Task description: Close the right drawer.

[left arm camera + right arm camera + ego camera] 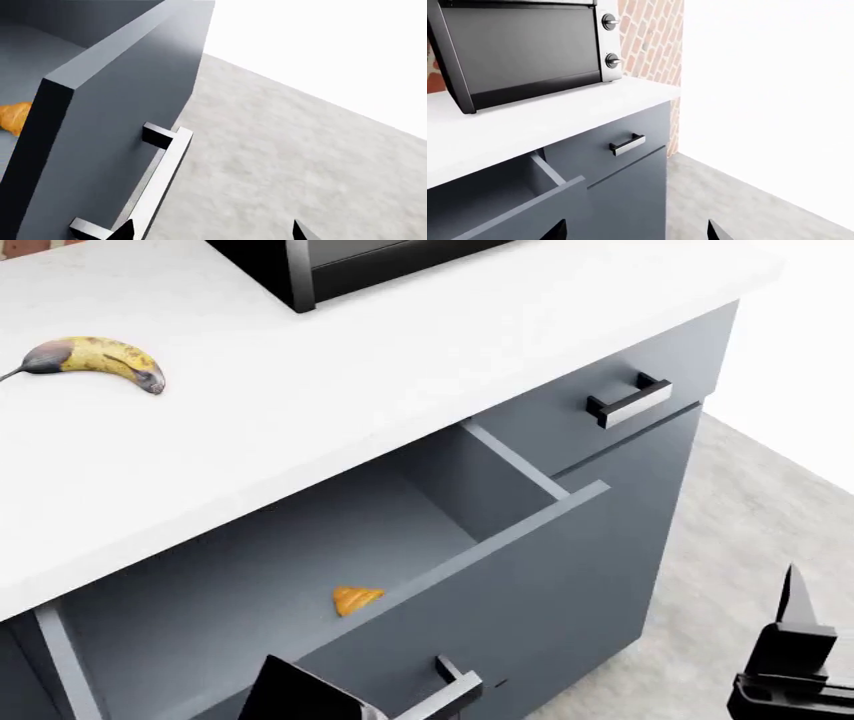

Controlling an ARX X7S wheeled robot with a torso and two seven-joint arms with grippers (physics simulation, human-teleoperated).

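Observation:
The right drawer (534, 580) stands pulled far out from under the white counter. It is a slate blue-grey box with a paler inside and a tiny orange scrap (352, 598) on its floor. Its silver bar handle (447, 695) is on the flat front. In the left wrist view the drawer front (113, 150), the handle (163, 170) and the scrap (13, 117) show close up. My left gripper (212, 232) is open and empty, one fingertip (123, 231) right beside the handle. It is the dark shape (300, 695) low in the head view. My right gripper (635, 231) is open and empty, off to the drawer's right (790, 640).
A closed narrow drawer front with a bar handle (627, 400) sits right of the open drawer, above a grey door panel (627, 200). A banana (94, 357) and a toaster oven (520, 45) rest on the white counter (400, 370). Grey speckled floor (747, 520) lies to the right.

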